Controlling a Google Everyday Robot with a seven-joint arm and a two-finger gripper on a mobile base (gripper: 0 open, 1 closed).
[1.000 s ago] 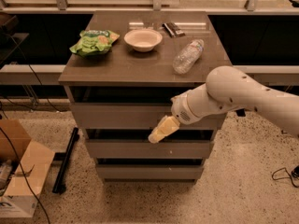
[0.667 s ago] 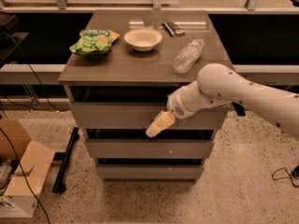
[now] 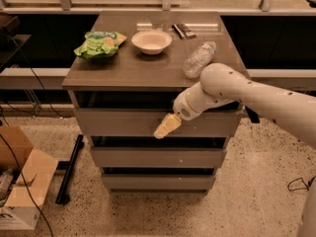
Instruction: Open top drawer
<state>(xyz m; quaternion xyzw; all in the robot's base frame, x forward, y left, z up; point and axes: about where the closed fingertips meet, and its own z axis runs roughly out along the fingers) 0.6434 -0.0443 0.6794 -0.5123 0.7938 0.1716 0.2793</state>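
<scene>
end effector: pale yellow tip of the end effector sits low against the front of the top drawer, a little right of its middle, pointing down-left.
end effector state: cannot tell how far open it is; nothing visibly held.
contact: tip overlaps the drawer front near its lower edge; cannot tell whether it touches.
arm: thick white jointed arm comes in from the right edge and crosses the right front corner of the table, wrist bent down to the drawer face.
top drawer: wide flat grey handle-less top drawer, directly under the table top and nearly as wide; a dark strip of interior shows above its upper edge.
other drawers: narrower-looking grey middle drawer front below it, grey bottom drawer front lowest, dark gaps between them.
table: brown-grey flat-topped table, all three drawers in its front.
on table, left rear: crumpled green snack bag.
on table, centre rear: round white bowl, upright, just beside the bag, apart from it.
on table, right: clear plastic bottle lying on its side, near the arm's elbow.
on table, far rear: small dark flat items behind the bottle.
floor: speckled light floor; open brown cardboard box at lower left, long black bar lying between box and table.
</scene>
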